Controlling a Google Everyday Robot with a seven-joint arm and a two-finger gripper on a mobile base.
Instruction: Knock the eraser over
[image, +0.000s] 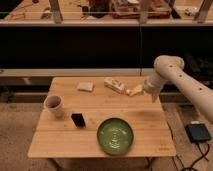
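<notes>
The eraser (78, 119) is a small black block standing on the wooden table (145, 115), left of centre, between the paper cup (54, 106) and the green plate (115, 135). My gripper (150, 90) is at the end of the white arm (180, 80) over the table's right far edge, well to the right of the eraser and apart from it. It hangs close to the white-and-yellow packet (119, 86).
A flat tan pad (85, 86) lies at the table's far side. A dark device (199, 132) with a cable sits on the floor at the right. A dark counter with a railing runs behind the table.
</notes>
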